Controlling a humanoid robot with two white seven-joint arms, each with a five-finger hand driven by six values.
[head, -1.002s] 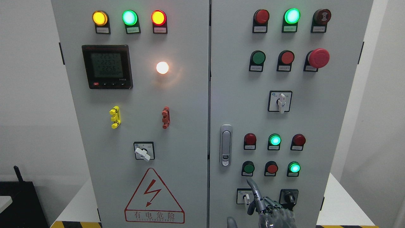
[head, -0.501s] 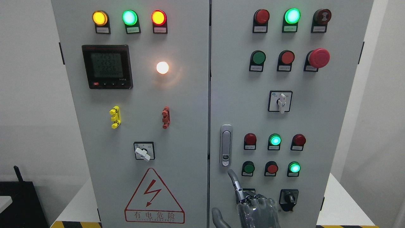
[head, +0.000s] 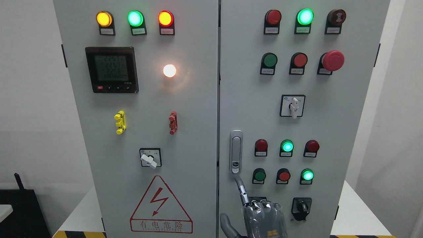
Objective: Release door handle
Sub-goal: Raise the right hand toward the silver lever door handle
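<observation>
The silver door handle (head: 236, 151) stands upright at the left edge of the right cabinet door (head: 251, 99), lying flush in its recess. My right hand (head: 261, 216) comes up from the bottom edge just below it. Its index finger (head: 241, 187) points up, the tip a little under the handle's lower end, and whether it touches the door cannot be told. The other fingers are curled and the thumb (head: 226, 224) sticks out to the left. The hand holds nothing and hides a small switch behind it. My left arm does not show.
Around the handle are lit and unlit push buttons (head: 287, 146), a black rotary switch (head: 301, 207) right of my hand, and a white selector (head: 293, 106) above. The left door (head: 198, 132) carries a meter (head: 111, 69), lamps and a warning triangle (head: 161, 205).
My right hand has moved left and slightly up, from below the lower buttons to under the handle. The index fingertip now sits close to the handle's bottom end.
</observation>
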